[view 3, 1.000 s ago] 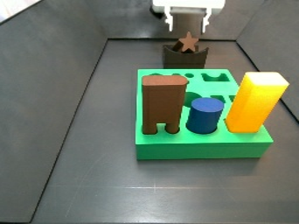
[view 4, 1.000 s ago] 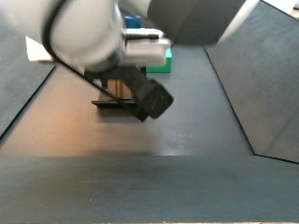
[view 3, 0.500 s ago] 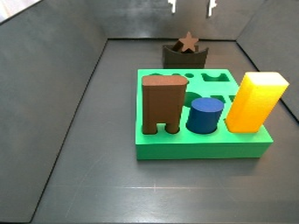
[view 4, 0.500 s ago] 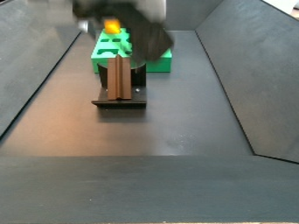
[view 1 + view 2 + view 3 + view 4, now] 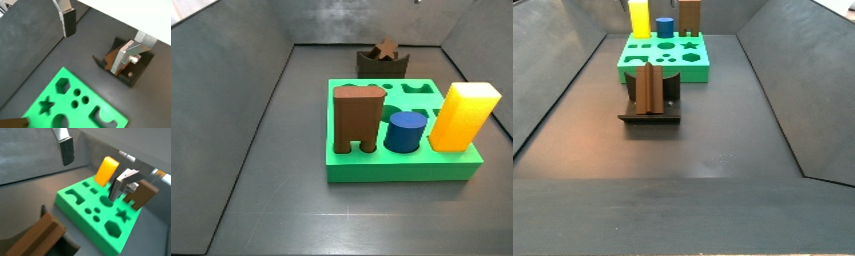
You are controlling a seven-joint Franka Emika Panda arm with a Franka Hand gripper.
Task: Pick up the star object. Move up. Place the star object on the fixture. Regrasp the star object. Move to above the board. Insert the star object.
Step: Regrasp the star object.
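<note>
The star object (image 5: 385, 47) is small and reddish-brown and rests in the notch on top of the fixture (image 5: 382, 66), behind the green board (image 5: 398, 160). My gripper is above both side views and barely shows there. In both wrist views it hangs open and empty, high over the floor (image 5: 92, 52) and over the board (image 5: 90, 180). Its fingers (image 5: 67, 20) stand wide apart. The fixture (image 5: 128, 70) is partly hidden behind one finger. The board's star-shaped hole (image 5: 45, 106) is open. The fixture also shows in a side view (image 5: 651, 112).
A tall brown two-legged block (image 5: 358, 120), a blue cylinder (image 5: 406, 132) and a yellow block (image 5: 462, 115) stand in the board's front row. Sloped dark walls (image 5: 238, 120) enclose the floor on both sides.
The gripper was at the star object on the fixture one second ago. It has since risen almost out of both side views, leaving the star on the fixture.
</note>
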